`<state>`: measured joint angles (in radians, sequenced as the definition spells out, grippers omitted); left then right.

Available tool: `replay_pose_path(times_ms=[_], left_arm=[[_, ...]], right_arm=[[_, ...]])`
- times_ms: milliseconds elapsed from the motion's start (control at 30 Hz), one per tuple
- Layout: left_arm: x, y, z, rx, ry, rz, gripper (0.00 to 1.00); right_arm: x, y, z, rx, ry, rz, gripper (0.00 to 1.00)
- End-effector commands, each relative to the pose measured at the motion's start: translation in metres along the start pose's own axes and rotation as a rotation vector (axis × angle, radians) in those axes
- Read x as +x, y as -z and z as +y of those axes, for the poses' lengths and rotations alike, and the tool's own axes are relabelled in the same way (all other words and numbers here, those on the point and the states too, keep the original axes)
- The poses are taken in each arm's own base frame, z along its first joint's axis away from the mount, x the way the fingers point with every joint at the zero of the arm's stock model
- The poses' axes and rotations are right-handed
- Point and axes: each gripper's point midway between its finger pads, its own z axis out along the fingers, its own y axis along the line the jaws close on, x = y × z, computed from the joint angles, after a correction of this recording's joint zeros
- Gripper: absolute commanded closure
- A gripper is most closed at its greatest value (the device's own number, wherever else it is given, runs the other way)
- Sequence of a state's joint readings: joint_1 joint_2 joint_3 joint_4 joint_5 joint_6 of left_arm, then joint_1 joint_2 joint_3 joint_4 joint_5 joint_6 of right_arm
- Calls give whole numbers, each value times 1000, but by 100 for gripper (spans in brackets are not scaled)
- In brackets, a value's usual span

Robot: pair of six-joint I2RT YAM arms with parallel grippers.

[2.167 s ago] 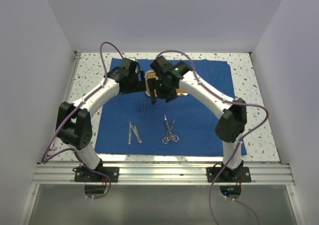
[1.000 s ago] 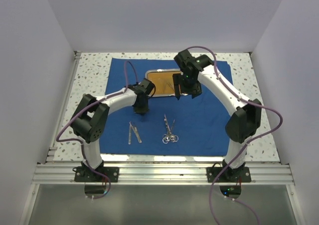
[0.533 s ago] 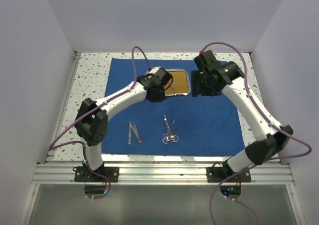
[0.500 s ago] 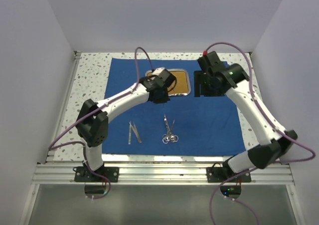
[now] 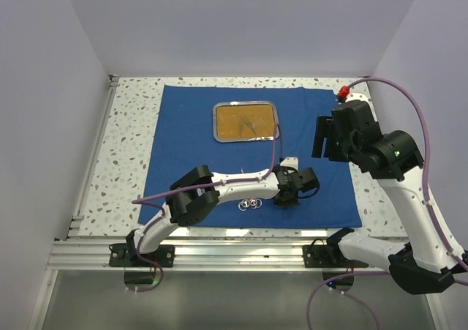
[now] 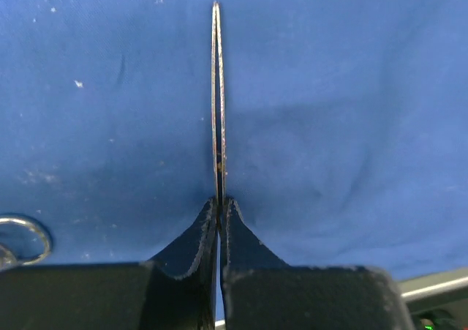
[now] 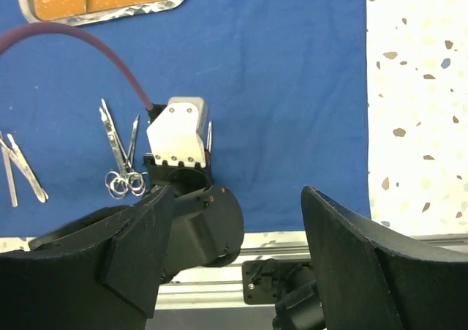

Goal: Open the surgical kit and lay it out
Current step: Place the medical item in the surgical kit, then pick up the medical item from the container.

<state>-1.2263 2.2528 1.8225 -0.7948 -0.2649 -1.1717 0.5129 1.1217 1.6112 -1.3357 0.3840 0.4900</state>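
Only left wrist shows left tool [image 6: 219, 203] pinching thin instrument [image 6: 217, 88].

The table [image 5: 128, 136] has a white top flecked with grey and brown, which shows as strips along the left, far and right sides. An aluminium rail [image 5: 234, 255] runs across its near edge, with a grey glossy panel [image 5: 234, 301] just below. Plain pale walls [image 5: 44, 88] stand close around the table on the left, back and right.
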Motion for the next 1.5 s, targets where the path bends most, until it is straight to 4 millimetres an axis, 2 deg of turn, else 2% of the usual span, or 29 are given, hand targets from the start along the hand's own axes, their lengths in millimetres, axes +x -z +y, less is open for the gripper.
replay_pose_path(times_ms=[0, 33, 67, 100, 133, 233, 367, 467, 500, 533, 567, 633, 667, 700, 733, 767, 800, 833, 867, 900, 933, 967, 1000, 1067, 1100, 1167, 1200, 1400, 1467], left_arm=[[-15, 0, -21, 44, 92, -51, 100], [-14, -1, -23, 44, 90, -52, 94], [-16, 0, -26, 50, 86, -63, 65], [-17, 3, -28, 53, 82, -71, 50], [-19, 7, -31, 62, 80, -82, 21], [-37, 40, -36, 85, 69, -144, 0], [-75, 106, -29, 106, 100, -258, 0], [-106, 185, -9, 157, 162, -350, 0], [-113, 201, 0, 159, 185, -371, 0], [-115, 216, 14, 143, 190, -388, 0], [-128, 251, 29, 172, 223, -448, 0], [-128, 271, 67, 114, 240, -474, 0], [-138, 299, 92, 123, 276, -529, 0], [-139, 308, 109, 108, 280, -550, 0], [-131, 300, 134, 39, 241, -549, 0], [-135, 319, 163, 43, 275, -583, 1], [-133, 321, 181, 24, 279, -582, 1], [-125, 310, 202, -26, 244, -563, 0], [-129, 326, 229, -20, 295, -603, 0], [-125, 328, 241, -27, 298, -616, 0], [-117, 322, 254, -54, 285, -613, 0], [-114, 334, 267, -30, 303, -644, 0], [-110, 335, 274, -28, 305, -649, 0], [-103, 338, 288, -23, 301, -664, 0], [-101, 339, 291, -21, 295, -667, 0], [-99, 341, 296, -32, 265, -668, 0], [-98, 341, 298, -42, 254, -668, 0], [-112, 356, 303, -72, 218, -734, 0], [-123, 354, 293, -86, 153, -761, 0]], right_arm=[[16, 19, -24, 53, 10, 24, 26], [17, 23, -28, 54, 11, 15, 24], [18, 24, -30, 57, 18, 16, 22], [21, 25, -31, 56, 24, 21, 20], [21, 26, -31, 49, 21, 16, 19], [20, 21, -21, 5, 27, 18, 15], [8, 10, 4, -63, 25, 31, 15], [-11, -6, 31, -119, 27, 25, 15], [-16, -11, 40, -139, 33, 27, 15], [-18, -18, 50, -168, 45, 44, 15], [-25, -24, 62, -195, 47, 35, 15], [-28, -52, 84, -214, 71, 85, 15], [-34, -64, 96, -234, 69, 86, 16], [-36, -83, 107, -229, 80, 113, 17], [-38, -95, 115, -228, 87, 127, 17], [-41, -106, 122, -229, 89, 130, 18], [-52, -110, 129, -235, 84, 115, 19], [-44, -138, 138, -208, 105, 174, 20], [-46, -147, 143, -205, 111, 180, 20], [-55, -155, 149, -199, 106, 168, 20], [-47, -177, 155, -182, 125, 206, 20], [-49, -187, 159, -179, 129, 208, 21], [-57, -191, 166, -187, 128, 190, 21], [-50, -219, 175, -171, 143, 219, 21], [-61, -222, 179, -171, 136, 192, 21], [-51, -248, 187, -162, 154, 227, 21], [-57, -253, 193, -170, 152, 213, 21], [-37, -306, 206, -153, 190, 258, 21], [-30, -318, 204, -138, 205, 272, 21]])
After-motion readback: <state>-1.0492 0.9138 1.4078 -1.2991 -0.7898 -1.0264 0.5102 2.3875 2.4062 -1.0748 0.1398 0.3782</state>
